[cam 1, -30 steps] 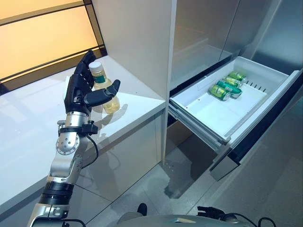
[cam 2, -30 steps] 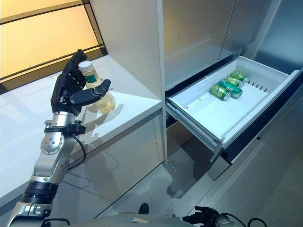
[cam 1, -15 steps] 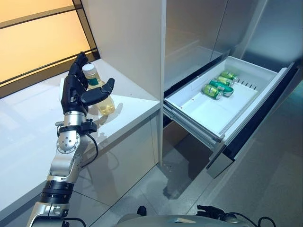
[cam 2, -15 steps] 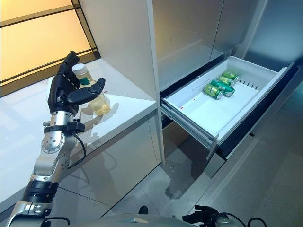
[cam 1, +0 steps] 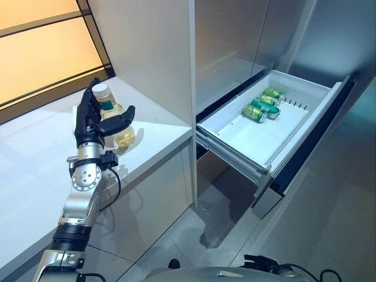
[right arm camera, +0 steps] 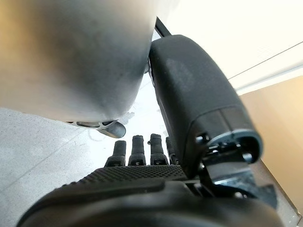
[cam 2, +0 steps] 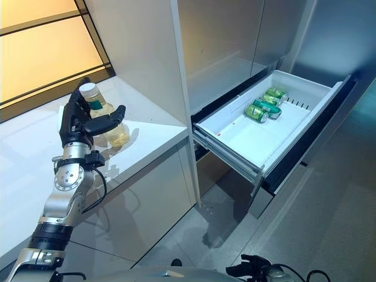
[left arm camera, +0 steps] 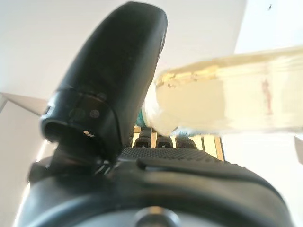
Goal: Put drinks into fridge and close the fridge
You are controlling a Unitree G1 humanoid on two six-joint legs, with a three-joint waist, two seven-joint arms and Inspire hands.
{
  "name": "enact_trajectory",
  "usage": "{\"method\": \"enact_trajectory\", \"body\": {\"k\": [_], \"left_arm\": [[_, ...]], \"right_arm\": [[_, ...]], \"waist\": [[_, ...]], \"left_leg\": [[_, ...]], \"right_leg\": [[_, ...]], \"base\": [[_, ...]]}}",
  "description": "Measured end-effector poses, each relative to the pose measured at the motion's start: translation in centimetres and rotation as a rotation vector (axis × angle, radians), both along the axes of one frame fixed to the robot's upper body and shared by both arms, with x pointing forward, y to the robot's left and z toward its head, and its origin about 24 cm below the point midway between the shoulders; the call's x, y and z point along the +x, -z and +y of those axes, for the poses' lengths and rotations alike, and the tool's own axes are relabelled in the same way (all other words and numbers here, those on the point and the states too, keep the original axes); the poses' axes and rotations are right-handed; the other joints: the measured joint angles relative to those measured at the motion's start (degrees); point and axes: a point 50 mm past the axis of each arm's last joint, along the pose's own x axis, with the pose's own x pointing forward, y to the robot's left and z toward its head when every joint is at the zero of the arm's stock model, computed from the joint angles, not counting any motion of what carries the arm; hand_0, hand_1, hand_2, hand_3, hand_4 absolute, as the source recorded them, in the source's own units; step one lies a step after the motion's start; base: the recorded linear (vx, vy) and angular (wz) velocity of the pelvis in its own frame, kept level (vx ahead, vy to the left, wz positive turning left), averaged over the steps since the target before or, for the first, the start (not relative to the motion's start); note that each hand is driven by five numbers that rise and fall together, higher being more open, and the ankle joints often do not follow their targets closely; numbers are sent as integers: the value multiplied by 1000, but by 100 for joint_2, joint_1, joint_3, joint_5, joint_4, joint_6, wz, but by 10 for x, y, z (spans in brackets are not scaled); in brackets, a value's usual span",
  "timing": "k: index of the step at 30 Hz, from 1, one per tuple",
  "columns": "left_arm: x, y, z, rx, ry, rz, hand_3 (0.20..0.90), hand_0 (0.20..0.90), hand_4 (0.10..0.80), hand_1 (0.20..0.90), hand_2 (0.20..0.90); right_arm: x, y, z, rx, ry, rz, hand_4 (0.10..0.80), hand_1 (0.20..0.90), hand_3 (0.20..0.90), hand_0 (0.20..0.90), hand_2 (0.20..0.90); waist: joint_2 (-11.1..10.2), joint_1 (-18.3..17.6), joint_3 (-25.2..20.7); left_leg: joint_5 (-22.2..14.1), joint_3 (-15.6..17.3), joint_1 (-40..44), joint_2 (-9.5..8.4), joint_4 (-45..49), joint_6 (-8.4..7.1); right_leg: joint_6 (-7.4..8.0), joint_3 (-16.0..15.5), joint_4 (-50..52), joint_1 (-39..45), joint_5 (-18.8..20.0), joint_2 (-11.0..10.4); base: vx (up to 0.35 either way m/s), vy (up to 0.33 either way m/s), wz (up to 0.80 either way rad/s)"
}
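Note:
A clear bottle of pale yellow drink with a white cap stands on the white counter. My left hand is right at it, fingers straight up behind the bottle and thumb reaching across its front; the hand is open around it. In the left wrist view the bottle lies just past the thumb. The white fridge drawer is pulled out to the right, with green cans lying at its far end. My right hand shows in its wrist view and at the bottom edge of both eye views, fingers straight, holding nothing.
A tall grey fridge panel rises between the counter and the drawer. A dark-framed amber window backs the counter. The drawer's dark front juts out over grey floor.
The whole picture has shifted left, so the camera has moved. My left hand stays around the bottle, with the thumb a little closer to it.

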Motion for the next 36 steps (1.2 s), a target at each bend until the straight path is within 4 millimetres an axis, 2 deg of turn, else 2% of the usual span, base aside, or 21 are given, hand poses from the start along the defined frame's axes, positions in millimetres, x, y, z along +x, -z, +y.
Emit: {"method": "enact_trajectory", "body": {"k": [16,28,36], "left_arm": [[1,3,4,0,-23,14,900,900,800,900,900],[2,5,1,15,28,37,900,900,800,900,900],[4,20,8,11,5,118,900,900,800,900,900]], "right_arm": [[-4,1,2,3,-3,12,800,900,900,900,900],[-4,1,2,3,-3,11,800,900,900,900,900],[-3,1,2,3,-3,10,800,900,900,900,900]], "waist": [[-38,-55,-133],[-37,-64,-133],[-34,-90,-134]], "left_leg": [[-3,14,4,4,-2,1],[-3,15,4,4,-2,1],[-4,16,4,5,-2,0]], "right_leg": [[21,14,3,-5,-14,2],[21,16,3,-4,-14,2],[21,17,2,-4,-14,3]], "base": [[0,0,0],[0,0,0],[0,0,0]]}}
